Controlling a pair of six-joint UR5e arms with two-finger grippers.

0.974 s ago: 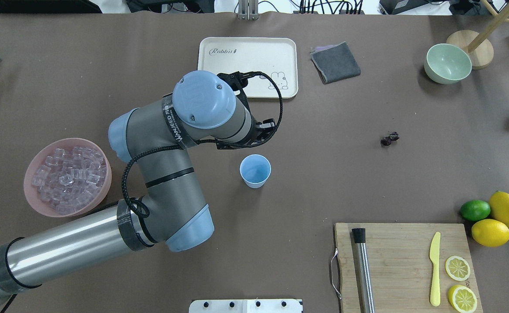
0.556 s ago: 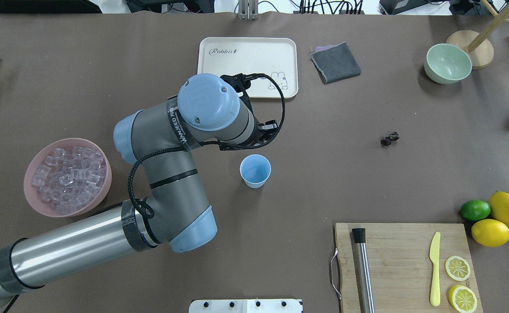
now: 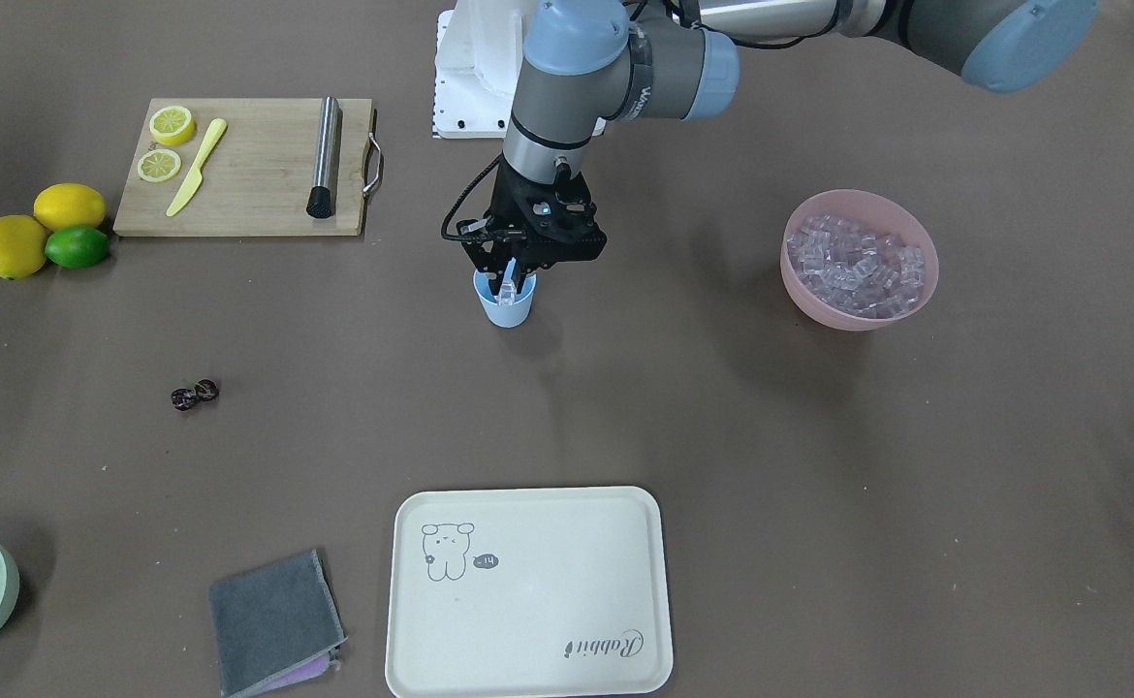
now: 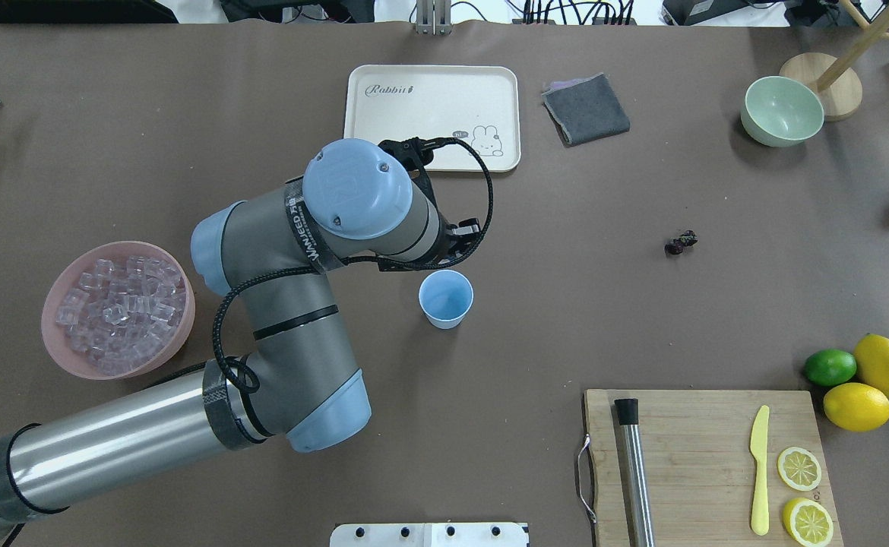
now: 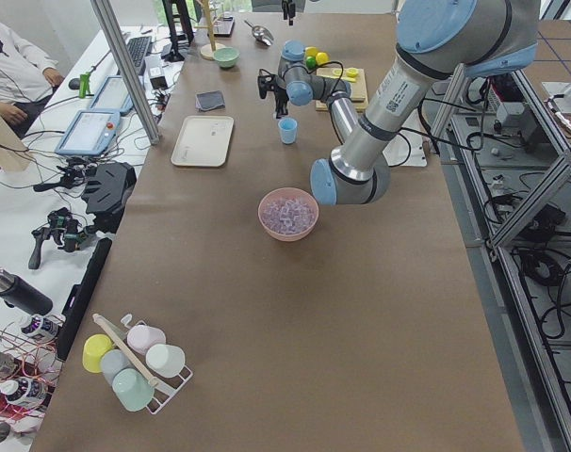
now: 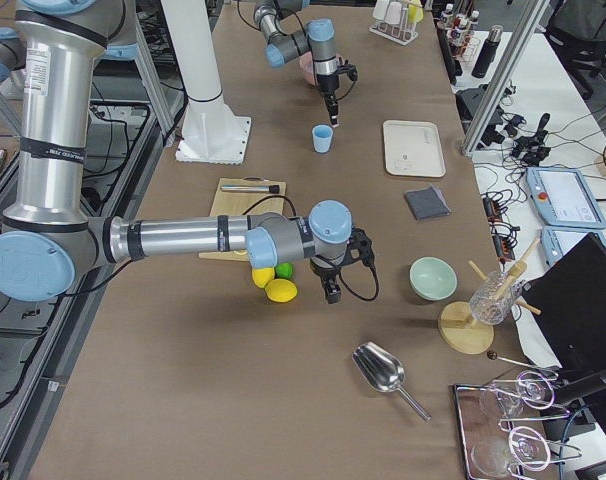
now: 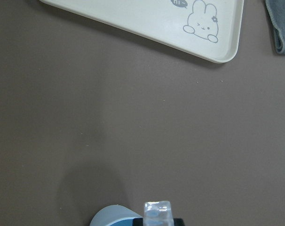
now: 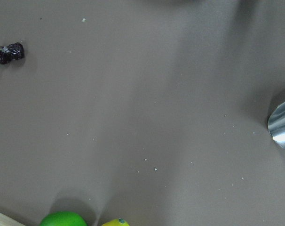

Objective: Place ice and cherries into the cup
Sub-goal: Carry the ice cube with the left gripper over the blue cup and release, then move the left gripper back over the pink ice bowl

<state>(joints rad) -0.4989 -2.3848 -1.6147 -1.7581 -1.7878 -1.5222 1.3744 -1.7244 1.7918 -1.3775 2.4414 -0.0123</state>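
The light-blue cup (image 4: 445, 298) stands upright mid-table. My left gripper (image 3: 511, 283) hangs just beyond its mouth, shut on one clear ice cube (image 3: 507, 287). That ice cube (image 7: 156, 214) fills the bottom of the left wrist view, beside the cup's rim (image 7: 109, 216). More ice (image 4: 119, 311) is heaped in the pink bowl (image 4: 61, 346) at the left. The dark cherries (image 4: 680, 242) lie on the bare table to the cup's right and show as cherries (image 8: 7, 52) in the right wrist view. My right gripper (image 6: 330, 292) hovers by the lemons; I cannot tell whether it is open or shut.
A cream tray (image 4: 384, 114) and a grey cloth (image 4: 586, 109) lie beyond the cup. A pale green bowl (image 4: 782, 111) sits far right. The wooden board (image 4: 695, 463) carries a metal rod, a yellow knife and lemon slices. Lemons and a lime (image 4: 830, 367) sit beside it.
The left wrist has drifted slightly right and then back left beside the cup. The cup, cherries and ice bowl have stayed in place.
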